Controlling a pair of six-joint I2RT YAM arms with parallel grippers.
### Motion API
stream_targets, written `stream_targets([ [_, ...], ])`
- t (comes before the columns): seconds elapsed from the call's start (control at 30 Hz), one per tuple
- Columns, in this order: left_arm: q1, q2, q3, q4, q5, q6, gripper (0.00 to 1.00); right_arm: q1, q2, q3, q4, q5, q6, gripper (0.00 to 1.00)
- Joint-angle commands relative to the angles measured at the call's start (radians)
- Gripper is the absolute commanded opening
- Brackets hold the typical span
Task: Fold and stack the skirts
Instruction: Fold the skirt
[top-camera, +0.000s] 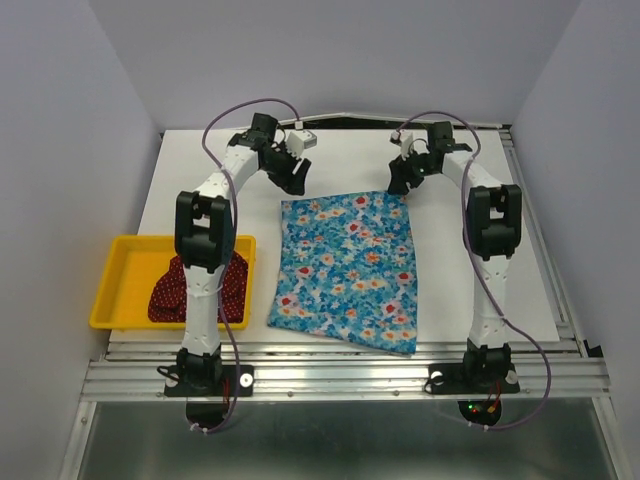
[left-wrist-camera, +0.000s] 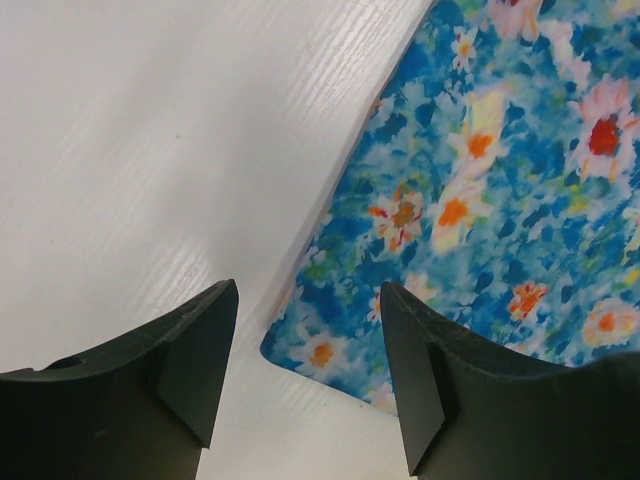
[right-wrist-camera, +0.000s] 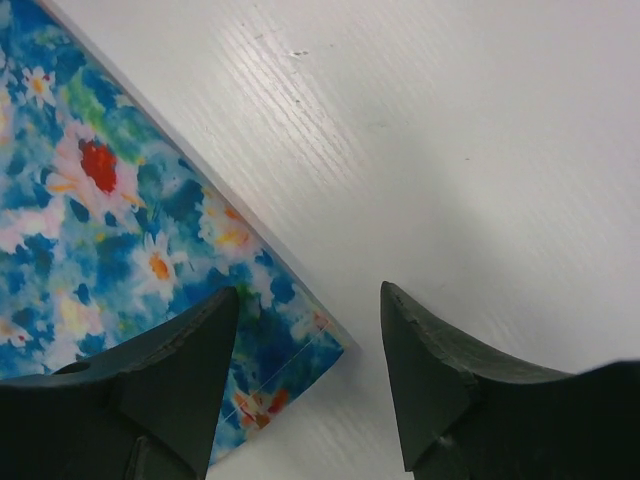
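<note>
**A:** Where is the blue floral skirt (top-camera: 345, 270)?

**B:** It is spread flat on the white surface (top-camera: 190, 200), with its narrower end away from the arm bases. No fold shows from above.

**A:** And the arms?

**B:** The left fingers (left-wrist-camera: 190, 360) hang over the skirt's far left corner. They stand apart with nothing clamped, and in the wrist view the corner lies below the gap between them. The right fingers (right-wrist-camera: 170, 370) mirror that at the skirt's far right corner. They are also apart and empty, with the corner showing in the gap between them.

**A:** Are they touching the cloth?

**B:** I cannot tell. Neither pair grips it.

**A:** What else is there?

**B:** The dark red dotted skirt (top-camera: 165, 295) lies bunched in the yellow tray (top-camera: 120, 250), well to the left of the blue skirt and partly hidden by the left arm.

**A:** So which step is this?

**B:** I would say the start of the first fold on the blue skirt. Both arms are lined up for a two-corner pickup.

**A:** And the next move?

**B:** Each pair should probably come down onto its corner and pinch the fabric there. The arms should then lift together and carry that far edge toward the near hem. The lift has to be even or the fold will skew. The red skirt waits its turn.
</note>
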Motion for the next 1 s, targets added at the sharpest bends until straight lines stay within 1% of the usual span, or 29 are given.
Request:
stream_targets([
  [0.0, -0.002, 0.015, 0.047, -0.019, -0.008, 0.023, 0.70, 0.006, -0.001, 0.005, -0.016, -0.034, -0.138, 0.62],
  [0.03, -0.002, 0.022, 0.047, -0.018, -0.016, 0.023, 0.70, 0.006, 0.005, 0.008, -0.025, -0.030, -0.139, 0.62],
  [0.07, -0.002, 0.032, 0.048, -0.018, -0.033, 0.026, 0.69, 0.006, 0.011, 0.014, -0.032, -0.025, -0.152, 0.59],
  [0.1, -0.002, 0.048, 0.051, -0.021, -0.039, 0.027, 0.68, 0.006, 0.018, 0.016, -0.040, -0.015, -0.162, 0.57],
  [0.13, -0.002, 0.056, 0.054, -0.025, -0.044, 0.032, 0.66, 0.006, 0.029, 0.017, -0.048, -0.008, -0.191, 0.52],
  [0.17, -0.002, 0.064, 0.065, -0.038, -0.050, 0.042, 0.62, 0.006, 0.034, 0.017, -0.052, -0.001, -0.194, 0.50],
  [0.23, 0.000, 0.087, 0.074, -0.051, -0.065, 0.053, 0.58, 0.006, 0.040, 0.017, -0.051, 0.018, -0.203, 0.47],
  [0.27, 0.000, 0.091, 0.079, -0.056, -0.071, 0.058, 0.57, 0.006, 0.042, 0.017, -0.051, 0.021, -0.212, 0.41],
  [0.3, 0.000, 0.101, 0.082, -0.071, -0.079, 0.068, 0.54, 0.006, 0.043, 0.016, -0.048, 0.024, -0.214, 0.38],
  [0.33, 0.001, 0.102, 0.082, -0.079, -0.079, 0.076, 0.53, 0.006, 0.045, 0.016, -0.048, 0.030, -0.212, 0.32],
  [0.43, 0.003, 0.101, 0.076, -0.101, -0.085, 0.105, 0.51, 0.006, 0.046, 0.014, -0.049, 0.041, -0.223, 0.26],
  [0.47, 0.003, 0.098, 0.064, -0.101, -0.090, 0.110, 0.48, 0.006, 0.045, 0.013, -0.046, 0.044, -0.225, 0.24],
  [0.5, 0.005, 0.096, 0.061, -0.102, -0.094, 0.115, 0.46, 0.006, 0.048, 0.011, -0.045, 0.048, -0.226, 0.20],
  [0.53, 0.005, 0.098, 0.061, -0.104, -0.100, 0.119, 0.44, 0.006, 0.049, 0.011, -0.045, 0.056, -0.235, 0.12],
  [0.6, 0.006, 0.110, 0.070, -0.125, -0.097, 0.128, 0.40, 0.006, 0.048, 0.010, -0.040, 0.068, -0.237, 0.07],
  [0.67, 0.008, 0.118, 0.085, -0.151, -0.090, 0.148, 0.40, 0.006, 0.048, 0.005, -0.028, 0.090, -0.231, 0.01],
  [0.73, 0.009, 0.119, 0.085, -0.156, -0.076, 0.157, 0.34, 0.006, 0.045, 0.003, -0.007, 0.104, -0.214, 0.01],
  [0.77, 0.009, 0.119, 0.090, -0.159, -0.073, 0.165, 0.25, 0.006, 0.045, 0.005, 0.003, 0.108, -0.209, 0.01],
  [0.83, 0.009, 0.119, 0.097, -0.163, -0.062, 0.174, 0.13, 0.006, 0.042, 0.011, 0.027, 0.121, -0.176, 0.01],
  [0.87, 0.011, 0.119, 0.114, -0.157, -0.064, 0.171, 0.00, 0.006, 0.040, 0.014, 0.042, 0.130, -0.162, 0.01],
  [0.97, 0.011, 0.134, 0.194, -0.160, -0.065, 0.164, 0.00, 0.006, 0.035, 0.040, 0.098, 0.166, -0.113, 0.01],
])
